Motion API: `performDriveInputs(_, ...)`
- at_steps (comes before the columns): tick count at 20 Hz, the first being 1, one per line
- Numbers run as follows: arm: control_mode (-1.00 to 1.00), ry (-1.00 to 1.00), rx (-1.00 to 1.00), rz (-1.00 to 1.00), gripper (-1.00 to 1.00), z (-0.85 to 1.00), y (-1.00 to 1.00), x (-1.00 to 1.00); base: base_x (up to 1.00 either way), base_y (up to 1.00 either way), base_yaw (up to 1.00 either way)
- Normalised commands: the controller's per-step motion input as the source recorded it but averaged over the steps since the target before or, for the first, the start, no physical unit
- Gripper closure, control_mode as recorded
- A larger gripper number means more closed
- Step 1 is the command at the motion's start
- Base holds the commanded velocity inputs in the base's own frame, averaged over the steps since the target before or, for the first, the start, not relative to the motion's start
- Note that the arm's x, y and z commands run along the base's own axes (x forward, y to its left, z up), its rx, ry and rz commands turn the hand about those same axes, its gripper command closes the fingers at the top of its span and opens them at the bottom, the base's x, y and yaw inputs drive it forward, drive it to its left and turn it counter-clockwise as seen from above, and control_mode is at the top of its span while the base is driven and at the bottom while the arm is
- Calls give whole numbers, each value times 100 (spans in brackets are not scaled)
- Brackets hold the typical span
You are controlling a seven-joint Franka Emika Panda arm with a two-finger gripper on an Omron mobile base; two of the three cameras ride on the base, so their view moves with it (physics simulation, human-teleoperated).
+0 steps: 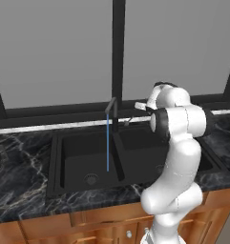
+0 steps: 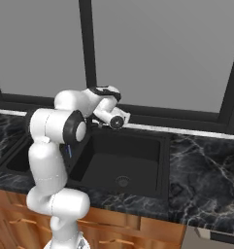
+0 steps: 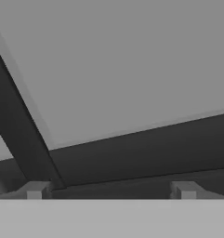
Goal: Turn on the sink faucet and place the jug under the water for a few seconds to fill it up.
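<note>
Faucet (image 1: 112, 112) and water stream (image 1: 108, 145) stand over the sink's (image 1: 83, 157) left basin; window frame (image 1: 118, 47) rises just behind.

black marble counter (image 1: 21, 190), wooden cabinets (image 1: 88, 224), black-framed window (image 1: 118, 47)

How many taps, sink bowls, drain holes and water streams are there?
Taps: 1, the faucet
Sink bowls: 2
Drain holes: 2, left drain and right drain
Water streams: 1, the water
Total: 6
</note>
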Motion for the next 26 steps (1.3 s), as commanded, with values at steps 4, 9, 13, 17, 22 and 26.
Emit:
performDriveInputs(4, -100, 22, -3, 6, -100, 45, 0, -76, 0, 0, 0)
performDriveInputs(9, -100, 19, -8, 11, -100, 43, 2, -90, 0, 0, 0)
performDriveInputs(13, -100, 8, -3, 29, -100, 26, 14, -84, 0, 0, 0)
performDriveInputs(17, -100, 9, -3, 26, -100, 18, 24, -93, 0, 0, 0)
performDriveInputs(22, -100, 15, -8, 11, -100, 17, 30, -82, 0, 0, 0)
performDriveInputs(26, -100, 20, -15, 1, -100, 14, 50, -42, 0, 0, 0)
